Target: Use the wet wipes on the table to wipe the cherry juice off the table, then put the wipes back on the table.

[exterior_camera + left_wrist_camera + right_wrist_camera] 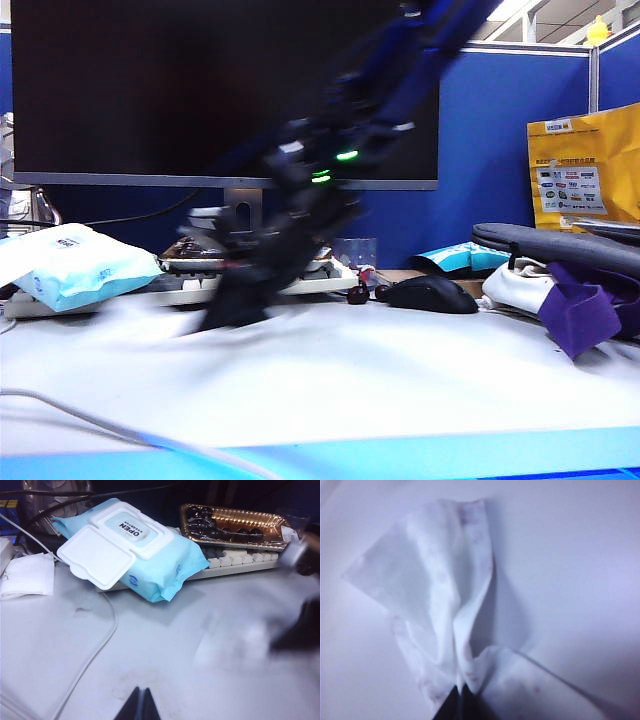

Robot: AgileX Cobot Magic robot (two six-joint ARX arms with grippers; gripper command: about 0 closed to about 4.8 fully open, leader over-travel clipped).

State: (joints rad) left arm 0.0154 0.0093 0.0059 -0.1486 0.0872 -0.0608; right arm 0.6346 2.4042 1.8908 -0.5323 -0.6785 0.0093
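We are wiping the table point(400, 390) with the right gripper point(457, 700), whose jaws are clamped together on a bunched middle part of the wet wipe point(440, 595). In the right wrist view the sheet is fanning out from the fingertips and lying on the pale desk top, with faint pink specks on its folds. We judge that these specks are cherry juice, so the wiping is probably well under way. The smear itself we cannot make out on the surface.

In the exterior view the right arm is only a dark blur in front of the keyboard point(180, 292), reaching across to the left side, near the light-blue wipes packet point(75, 268). The wipe is hidden there.

The left gripper point(140, 707) is hanging low over the table, in front of the wipes packet point(130, 550), with its jaws together and nothing between them.

We think the wipe is very light, soft and damp, so it is folding easily and clinging a little to the desk. The hold at the gathered middle part seems right: the rest can drag flat behind. A looser pinch could let it slip out.
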